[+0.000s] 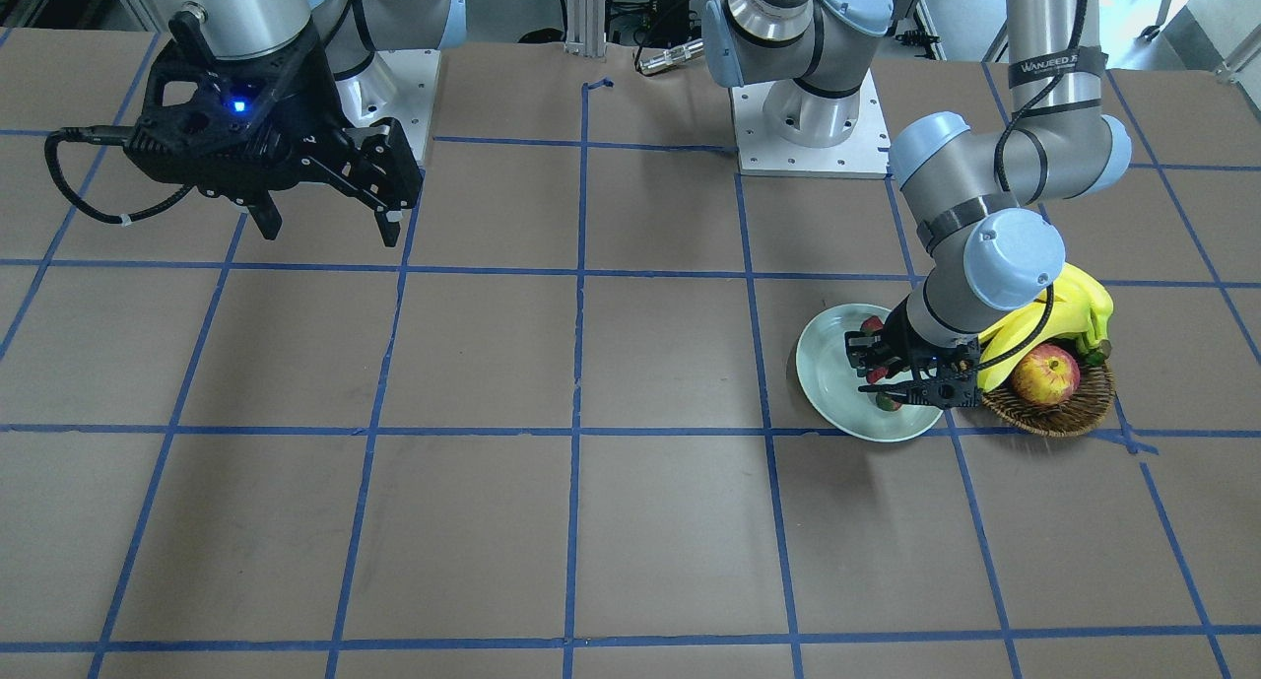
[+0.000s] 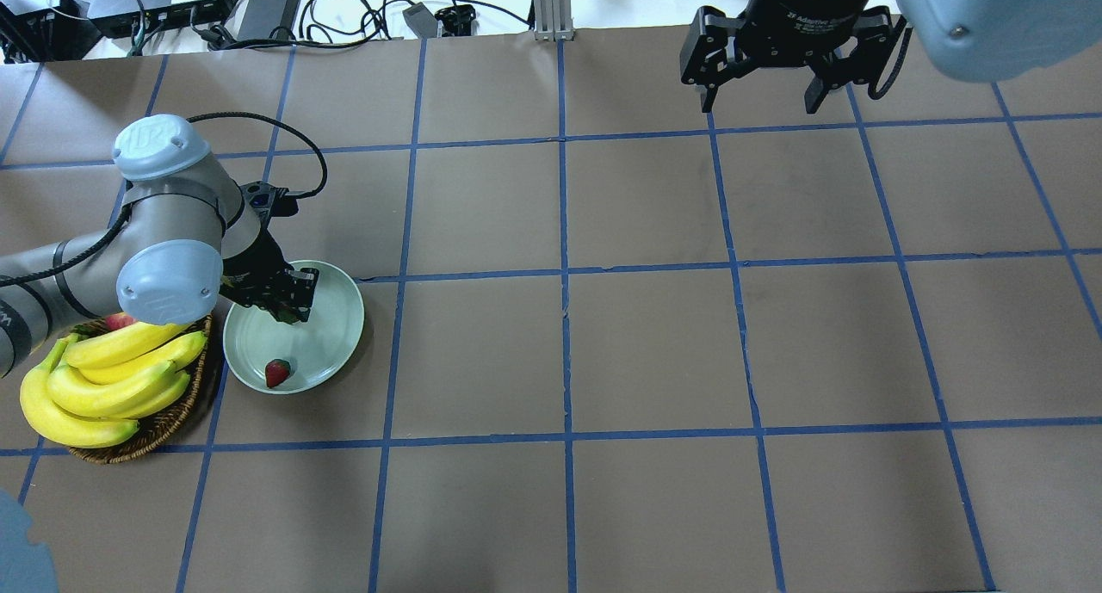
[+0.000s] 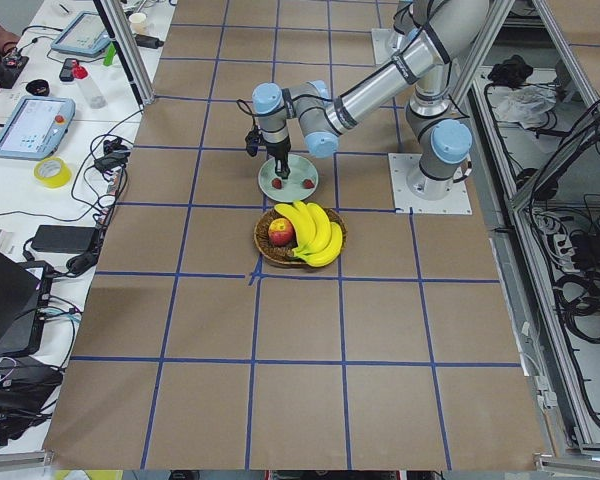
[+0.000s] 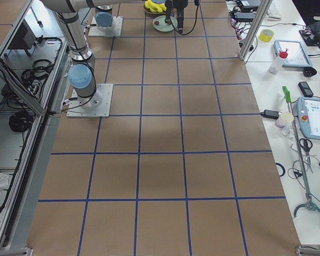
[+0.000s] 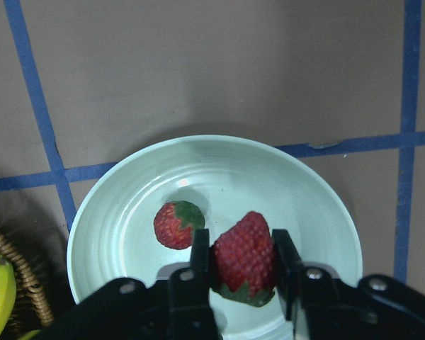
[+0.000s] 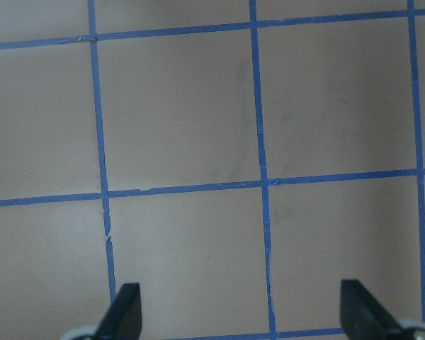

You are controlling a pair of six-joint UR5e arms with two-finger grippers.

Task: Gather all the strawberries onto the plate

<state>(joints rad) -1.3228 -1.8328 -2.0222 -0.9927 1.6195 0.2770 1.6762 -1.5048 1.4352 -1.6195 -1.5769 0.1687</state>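
Note:
My left gripper is shut on a red strawberry and holds it low over the pale green plate. A second strawberry lies on the plate just beside the fingers. A third strawberry lies on the plate's side nearer the robot. In the front-facing view the left gripper hangs over the plate. My right gripper is open and empty, high over bare table far from the plate; the right wrist view shows its spread fingers.
A brown wicker basket stands right beside the plate, holding a bunch of bananas and a red-yellow apple. The left arm's wrist hangs over the basket. The brown table carries a grid of blue tape lines.

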